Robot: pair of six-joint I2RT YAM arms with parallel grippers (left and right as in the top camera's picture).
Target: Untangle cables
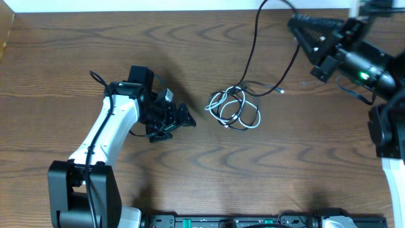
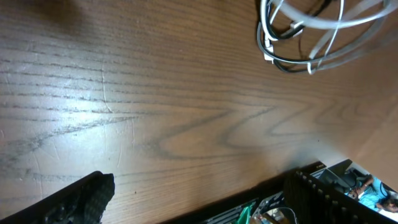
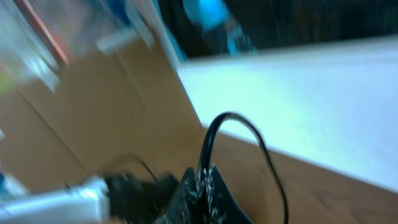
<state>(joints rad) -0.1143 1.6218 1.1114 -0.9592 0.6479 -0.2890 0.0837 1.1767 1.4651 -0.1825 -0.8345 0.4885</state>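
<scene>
A tangle of cables point(image 1: 234, 109), white and black loops, lies at the table's middle; its edge shows at the top of the left wrist view point(image 2: 311, 37). A black cable point(image 1: 256, 38) runs from the tangle up to my right gripper point(image 1: 297, 26), raised at the far right and shut on it; the right wrist view shows the cord pinched between the fingers point(image 3: 205, 180). A small plug end point(image 1: 280, 92) lies to the right of the tangle. My left gripper point(image 1: 185, 120) is open and empty, to the left of the tangle.
The wooden table point(image 1: 190, 50) runs to a white wall at the back. A black equipment rail point(image 1: 240, 221) lines the front edge. The right arm's body point(image 1: 386, 126) stands at the far right.
</scene>
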